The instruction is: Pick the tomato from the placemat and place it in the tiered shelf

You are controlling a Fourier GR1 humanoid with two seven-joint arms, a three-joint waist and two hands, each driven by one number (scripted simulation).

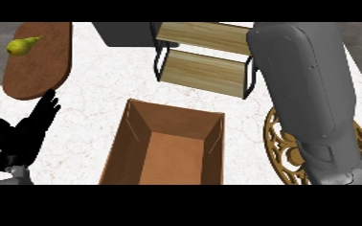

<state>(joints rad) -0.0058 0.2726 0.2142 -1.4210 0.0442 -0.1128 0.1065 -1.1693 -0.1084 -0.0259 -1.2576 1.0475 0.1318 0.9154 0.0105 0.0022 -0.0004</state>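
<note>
Marble counter holds an unlabelled cardboard box and tiered shelf.

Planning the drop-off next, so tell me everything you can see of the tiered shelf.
The tiered shelf stands on the marble counter at the view's top centre, beyond the open cardboard box. It shows two light wooden boards, stepped one above the other, on a thin black metal frame. Both boards look bare. The right forearm covers its right edge; whether they touch is unclear.
</note>
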